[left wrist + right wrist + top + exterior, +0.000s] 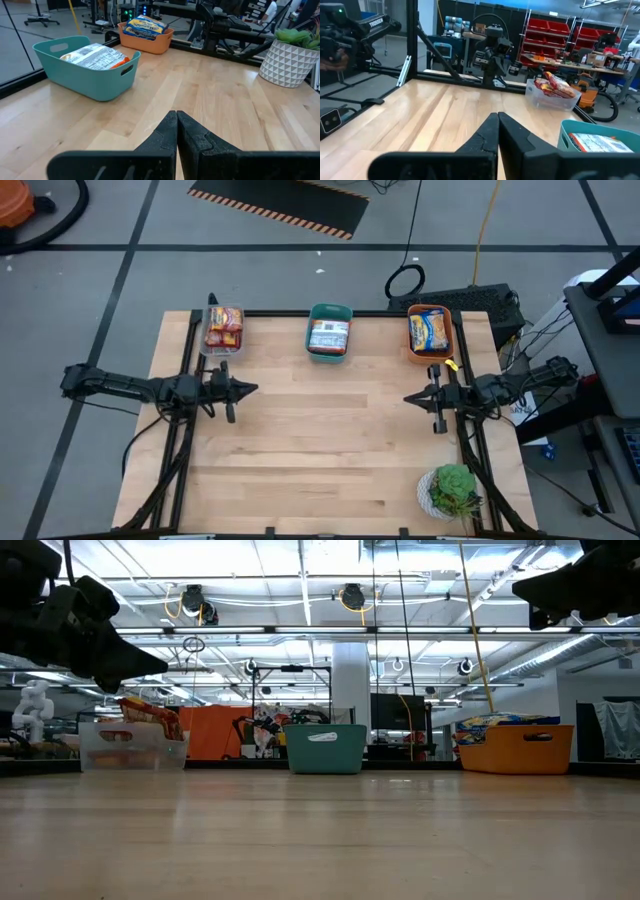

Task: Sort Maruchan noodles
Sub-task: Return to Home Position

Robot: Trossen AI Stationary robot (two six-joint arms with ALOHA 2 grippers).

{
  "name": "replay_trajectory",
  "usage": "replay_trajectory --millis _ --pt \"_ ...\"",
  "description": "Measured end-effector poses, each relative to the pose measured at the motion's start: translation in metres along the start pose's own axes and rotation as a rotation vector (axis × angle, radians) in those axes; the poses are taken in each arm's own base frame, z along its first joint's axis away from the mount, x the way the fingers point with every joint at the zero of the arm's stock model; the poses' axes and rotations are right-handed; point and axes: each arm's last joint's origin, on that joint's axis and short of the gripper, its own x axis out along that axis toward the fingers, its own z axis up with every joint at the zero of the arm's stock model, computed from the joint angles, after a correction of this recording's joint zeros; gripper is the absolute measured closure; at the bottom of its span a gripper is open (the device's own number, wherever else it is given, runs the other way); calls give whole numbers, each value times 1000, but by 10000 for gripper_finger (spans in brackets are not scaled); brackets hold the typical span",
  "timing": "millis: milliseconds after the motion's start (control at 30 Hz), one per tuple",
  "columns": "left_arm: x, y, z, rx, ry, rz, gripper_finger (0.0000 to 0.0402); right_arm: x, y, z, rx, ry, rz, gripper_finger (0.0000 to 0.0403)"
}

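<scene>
Closest in each wrist view are that arm's own dark fingers. The left gripper (176,114) and the right gripper (497,116) each have their fingers pressed together with nothing between them.

All noodles in sight lie in three bins along the back edge of the table (320,450). Red packs (224,328) are in the clear bin (205,340) on the left. A blue-white pack (329,335) is in the teal bin (329,308) in the middle. Yellow-blue packs (429,332) are in the orange bin (448,330) on the right.

From above, the left gripper hangs over the table's left side, just in front of the clear bin. The right gripper hangs over the right side, in front of the orange bin. Their tips point at each other, well apart, and both are raised off the wood. A plant (455,488) in a white pot stands at the front right corner.
</scene>
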Motion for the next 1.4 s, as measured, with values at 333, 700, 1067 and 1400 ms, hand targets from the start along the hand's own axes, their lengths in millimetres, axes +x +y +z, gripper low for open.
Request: replay_trajectory --millis 333,700,1067,1400 --pt "0 0 0 0 -2 6 396 3 7 -10 -5 -191 130 403" --pt "0 0 1 4 -7 8 396 1 10 -10 -6 -203 287 403" --pt "0 0 1 -8 -6 0 396 -7 8 -12 -85 -231 288 403" --pt "0 0 1 -12 -6 0 396 -4 -1 -20 -84 -139 174 403"
